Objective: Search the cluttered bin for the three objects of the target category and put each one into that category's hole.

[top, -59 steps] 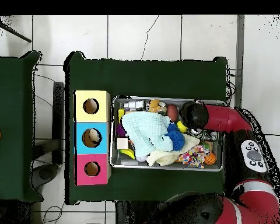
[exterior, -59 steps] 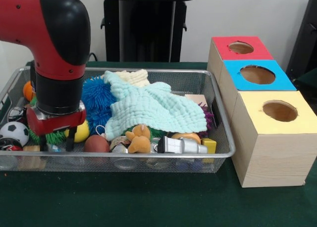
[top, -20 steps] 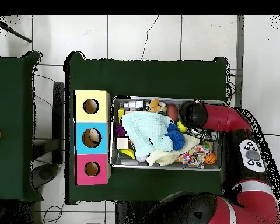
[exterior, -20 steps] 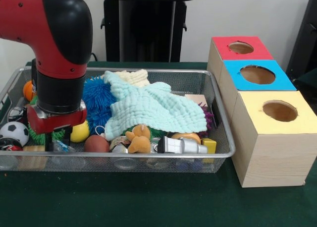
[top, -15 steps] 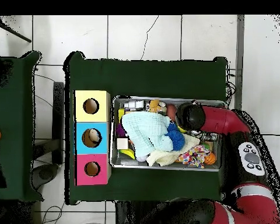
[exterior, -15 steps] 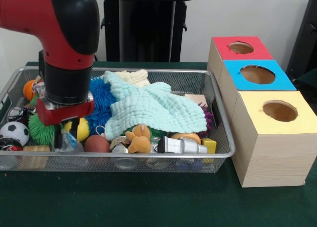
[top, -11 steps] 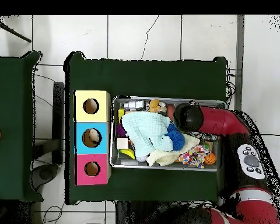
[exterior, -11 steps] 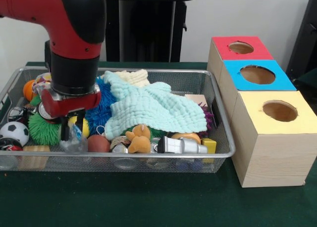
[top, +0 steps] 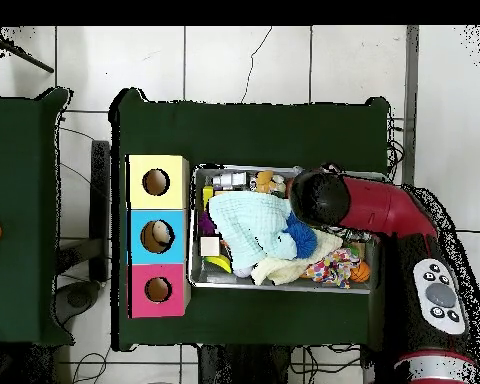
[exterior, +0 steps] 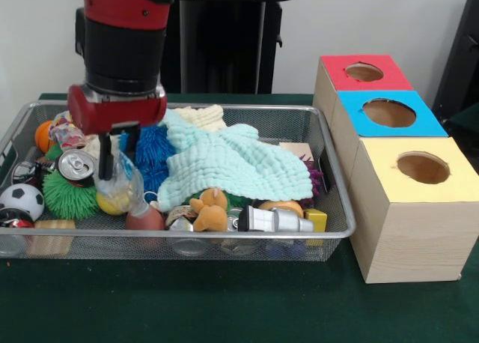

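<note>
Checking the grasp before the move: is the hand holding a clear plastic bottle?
Yes, the hand is shut on a clear plastic bottle, lifted above the wire bin.

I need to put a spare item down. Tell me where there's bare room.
Free: the green table in front of the wire bin, and the strip in front of the yellow box. In the overhead view, the cloth beyond the bin is bare too. Crowded: the bin itself, filled with toys and the mint cloth, with the gripper lifting a clear bottle.
</note>
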You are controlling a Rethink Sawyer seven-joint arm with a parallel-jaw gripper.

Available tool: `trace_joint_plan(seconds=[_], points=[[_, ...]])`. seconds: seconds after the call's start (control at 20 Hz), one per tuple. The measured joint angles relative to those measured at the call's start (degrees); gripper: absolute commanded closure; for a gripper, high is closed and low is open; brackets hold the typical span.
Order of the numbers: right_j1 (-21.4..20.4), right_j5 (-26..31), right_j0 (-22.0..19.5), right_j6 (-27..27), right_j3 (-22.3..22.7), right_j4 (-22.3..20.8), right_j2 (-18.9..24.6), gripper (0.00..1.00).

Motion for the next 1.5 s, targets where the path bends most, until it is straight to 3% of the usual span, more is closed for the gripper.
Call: trace_joint_plan(seconds=[0.6,0.95,1.3,1.35,1.5], points=[[-9.9,3.7,3.3,0.3,6.5,5.5,-4.2,1.00],[-15.7,4.5,12.2,4.1,13.5,11.9,-9.8,1.00],[-16.8,4.5,19.3,11.2,17.3,17.0,-12.5,1.00],[-16.8,4.5,21.3,14.1,18.2,18.4,-13.3,1.00],[-16.8,4.4,23.0,17.1,19.1,19.6,-13.8,1.00]])
